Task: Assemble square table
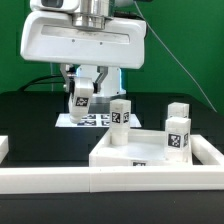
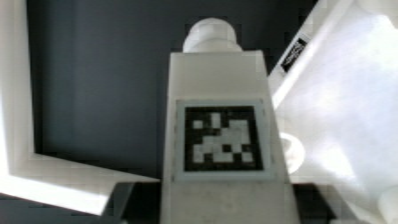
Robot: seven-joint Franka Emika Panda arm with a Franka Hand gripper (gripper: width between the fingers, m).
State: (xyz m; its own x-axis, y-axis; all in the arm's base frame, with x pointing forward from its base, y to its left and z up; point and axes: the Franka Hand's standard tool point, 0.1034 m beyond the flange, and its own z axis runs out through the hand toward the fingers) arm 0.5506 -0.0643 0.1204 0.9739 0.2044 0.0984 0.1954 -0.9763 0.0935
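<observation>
square table slab point(image 1: 135, 152) carries two upright legs point(image 1: 121, 114); gripper point(image 1: 82, 97) clamps a third leg point(image 2: 221, 120).

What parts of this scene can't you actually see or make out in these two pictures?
- Gripper fingertips: exterior view, hidden behind the held leg.
- Marker board: exterior view, partly covered by that leg and a standing leg.
- Tabletop underside: hidden.
- Tag patterns: too small and blurred.
</observation>
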